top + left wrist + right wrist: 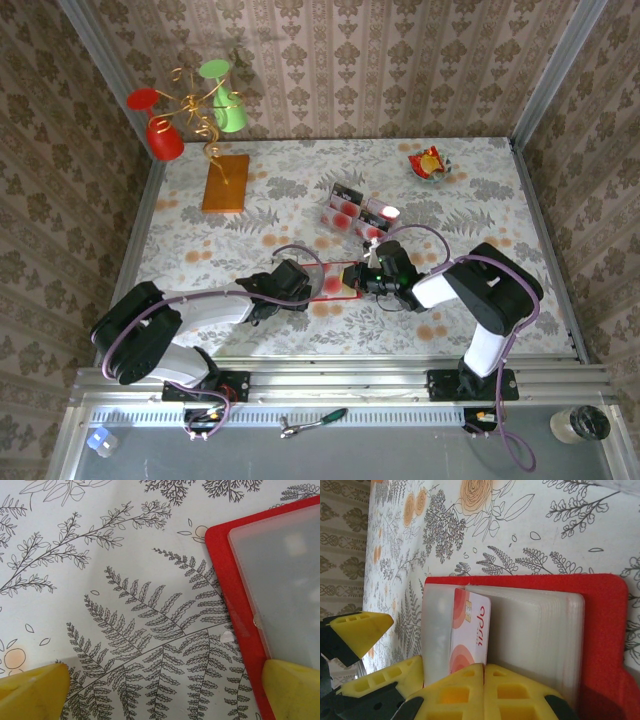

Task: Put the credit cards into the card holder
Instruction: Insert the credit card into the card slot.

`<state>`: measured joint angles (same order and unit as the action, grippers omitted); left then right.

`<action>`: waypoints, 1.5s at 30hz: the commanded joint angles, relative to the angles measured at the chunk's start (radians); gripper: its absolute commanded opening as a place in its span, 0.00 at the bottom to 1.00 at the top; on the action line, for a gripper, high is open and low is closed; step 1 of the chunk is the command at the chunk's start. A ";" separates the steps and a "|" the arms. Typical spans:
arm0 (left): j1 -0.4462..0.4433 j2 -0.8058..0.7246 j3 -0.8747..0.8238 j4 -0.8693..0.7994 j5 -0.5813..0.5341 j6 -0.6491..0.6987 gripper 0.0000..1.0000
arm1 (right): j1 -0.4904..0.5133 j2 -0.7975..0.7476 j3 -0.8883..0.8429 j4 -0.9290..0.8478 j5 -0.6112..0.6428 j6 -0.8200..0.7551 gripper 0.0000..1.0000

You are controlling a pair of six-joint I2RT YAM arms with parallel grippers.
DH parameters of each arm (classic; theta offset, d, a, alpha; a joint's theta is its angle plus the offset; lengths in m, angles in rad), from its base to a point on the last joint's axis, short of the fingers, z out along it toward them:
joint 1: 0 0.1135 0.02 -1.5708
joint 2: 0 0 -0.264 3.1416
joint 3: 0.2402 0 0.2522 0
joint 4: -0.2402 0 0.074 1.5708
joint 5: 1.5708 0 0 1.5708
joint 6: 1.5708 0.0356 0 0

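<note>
We find the right hand (483,669) clamped on a card (470,630) partway into the wallet (605,620), with the left hand (162,690) spread alongside. The next move calls for pushing the card deeper.

Red card holder (600,610); white card (470,625) with seemingly orange-red blotches.

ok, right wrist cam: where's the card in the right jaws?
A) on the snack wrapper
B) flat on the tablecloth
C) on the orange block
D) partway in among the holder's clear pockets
D: the card stands with clear pockets of the red card holder on both sides of it, its lower end pinched in the shut right jaws.
</note>
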<state>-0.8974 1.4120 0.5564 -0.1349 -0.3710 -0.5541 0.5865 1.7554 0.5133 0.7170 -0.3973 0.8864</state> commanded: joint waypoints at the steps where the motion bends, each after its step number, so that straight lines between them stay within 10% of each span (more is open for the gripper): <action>1: -0.011 0.008 -0.001 -0.019 -0.005 0.006 1.00 | 0.027 0.020 0.013 -0.199 -0.012 -0.045 0.10; 14: -0.007 0.008 -0.007 -0.009 -0.007 0.007 1.00 | -0.037 -0.155 0.184 -0.628 0.019 -0.232 0.59; 24: 0.000 0.008 -0.012 0.004 0.000 0.010 1.00 | -0.042 -0.136 0.262 -0.705 0.045 -0.261 0.50; 33: 0.000 0.008 -0.018 0.009 0.003 0.007 1.00 | -0.041 -0.039 0.408 -0.752 0.061 -0.274 0.07; 45: 0.002 0.022 -0.016 0.015 0.005 0.005 1.00 | -0.028 0.150 0.624 -0.849 0.035 -0.294 0.03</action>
<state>-0.8963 1.4132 0.5518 -0.1177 -0.3668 -0.5541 0.5488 1.8782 1.0969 -0.0753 -0.3519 0.6159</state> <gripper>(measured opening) 0.999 0.067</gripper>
